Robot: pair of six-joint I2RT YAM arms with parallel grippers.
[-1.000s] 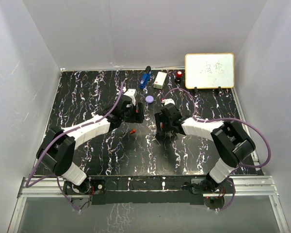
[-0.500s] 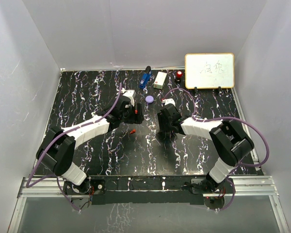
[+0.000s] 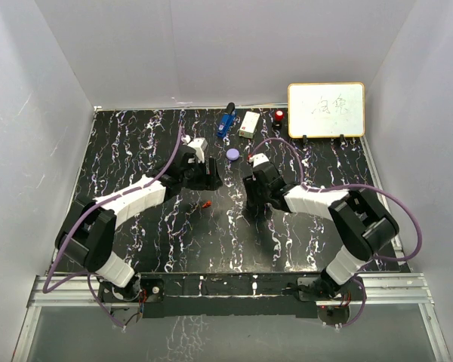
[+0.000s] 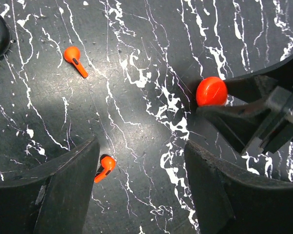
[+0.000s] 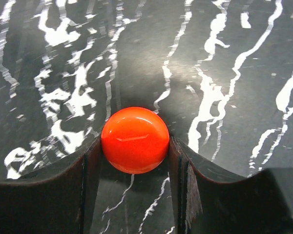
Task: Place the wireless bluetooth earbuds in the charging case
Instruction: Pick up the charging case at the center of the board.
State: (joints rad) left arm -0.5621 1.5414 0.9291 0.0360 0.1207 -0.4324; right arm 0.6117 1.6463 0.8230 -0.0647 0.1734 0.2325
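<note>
Right hand closed on red case, I judge to steady it | left hand part open, empty, over two red earbuds loose on surface, for pickup.

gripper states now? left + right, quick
Left gripper: open, holding nothing; a red earbud lies loose on the table beside one finger.
Right gripper: closed on the red round case.

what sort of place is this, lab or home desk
Probably a lab robot cell: white panels box in a black marbled table, left arm and right arm sit on a metal rail, whiteboard behind.
</note>
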